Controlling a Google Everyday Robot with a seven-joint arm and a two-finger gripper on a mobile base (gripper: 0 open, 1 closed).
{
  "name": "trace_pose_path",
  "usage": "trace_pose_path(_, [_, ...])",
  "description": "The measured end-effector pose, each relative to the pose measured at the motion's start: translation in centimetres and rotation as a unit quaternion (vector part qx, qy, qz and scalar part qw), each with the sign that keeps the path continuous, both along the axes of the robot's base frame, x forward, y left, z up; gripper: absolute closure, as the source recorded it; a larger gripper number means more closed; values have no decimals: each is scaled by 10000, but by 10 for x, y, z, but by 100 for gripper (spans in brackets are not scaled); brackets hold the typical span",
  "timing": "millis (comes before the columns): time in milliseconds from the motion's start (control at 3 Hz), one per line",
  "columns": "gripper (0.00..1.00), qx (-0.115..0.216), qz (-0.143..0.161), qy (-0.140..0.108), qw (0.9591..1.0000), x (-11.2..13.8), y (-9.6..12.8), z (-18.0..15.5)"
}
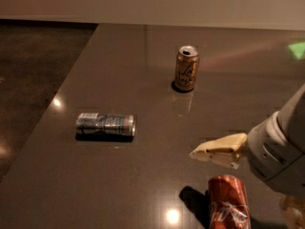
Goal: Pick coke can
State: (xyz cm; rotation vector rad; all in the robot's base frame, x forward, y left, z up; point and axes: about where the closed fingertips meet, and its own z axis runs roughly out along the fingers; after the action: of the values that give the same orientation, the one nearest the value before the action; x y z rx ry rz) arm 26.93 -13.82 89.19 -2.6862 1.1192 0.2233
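The coke can [229, 202] lies on its side at the bottom edge of the dark table, red-orange with white script, its lower part cut off by the frame. My gripper [243, 187] hangs over it from the right. One cream finger [220, 150] points left just above the can's top end. The other finger [292, 212] shows at the bottom right corner, on the can's far side. The fingers stand wide apart and hold nothing.
A gold-brown can [187, 68] stands upright at the back middle. A slim silver-and-blue can [106, 124] lies on its side at the left. The table's left edge [62, 97] runs diagonally, with dark floor beyond it. A wall lies behind the table.
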Motion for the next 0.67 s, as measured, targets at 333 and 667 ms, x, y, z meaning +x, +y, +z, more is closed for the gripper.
trace_pose_path(333, [0,-172,262,-78,9995,-8,2,-12])
trace_pose_path(667, [0,-342,421,-116,9985,-10,3,-24])
